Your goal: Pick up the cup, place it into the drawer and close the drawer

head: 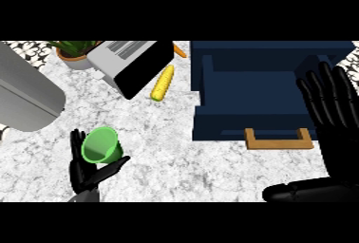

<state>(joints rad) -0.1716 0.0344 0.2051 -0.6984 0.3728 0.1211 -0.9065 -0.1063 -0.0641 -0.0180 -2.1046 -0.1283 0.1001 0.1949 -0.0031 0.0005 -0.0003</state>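
Clerk: Cup, location and holder?
Keeper: Small bright-green plastic cup (100, 144), lower left of the frame, tilted with its mouth toward the viewer. Not yet held: the left hand (85, 174) is open around it, black fingers straight along its left side, thumb stretched out below it. Whether it is clear of the white-grey marbled counter (196, 171) cannot be told from this angle.
Clerk: Other hand?
Keeper: Right hand (336, 109), right edge of the frame, fingers straight and spread, pointing up, holding nothing. Resting; in the view it overlaps the drawer's right side.
Clerk: Drawer?
Keeper: Dark-blue box drawer (217, 129), upper right, pulled open, no contents visible. Light wooden U-shaped handle (278, 142) on its near face. Cup well apart from it, to the left.
Clerk: Progress?
Keeper: By my reckoning, grasp not done yet. Outstanding: close the left hand on the cup, carry it rightward, set it inside the cavity, release, push the front shut. Roughly the first third.
Clerk: Other stock?
Keeper: Yellow corn cob (163, 83), upper centre. Orange carrot (180, 51) just above it, partly hidden. Grey-and-black slotted appliance (133, 64) and potted green plant (73, 52), upper left. Large grey rounded body (28, 95), left edge, not identified.
Clerk: Brands, labels, lettering?
Keeper: None legible. Pale stripes on the appliance top only; no words on cup or drawer.
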